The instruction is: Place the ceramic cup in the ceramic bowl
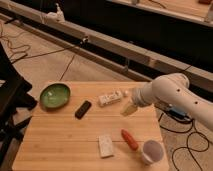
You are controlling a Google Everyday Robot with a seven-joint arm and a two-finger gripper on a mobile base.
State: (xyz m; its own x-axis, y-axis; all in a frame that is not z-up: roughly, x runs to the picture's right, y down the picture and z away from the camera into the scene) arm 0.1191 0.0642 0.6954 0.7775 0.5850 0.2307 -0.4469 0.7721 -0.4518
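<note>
The ceramic cup is small, round and pale lavender-white, standing upright at the near right corner of the wooden table. The ceramic bowl is glossy green and shallow, at the table's far left. My gripper hangs from the white arm that reaches in from the right, over the table's right side. It is well above and behind the cup and far right of the bowl.
A black oblong object lies right of the bowl. A white elongated item lies near the far edge. A flat white block and an orange-red carrot-like object lie near the cup. Cables run across the floor.
</note>
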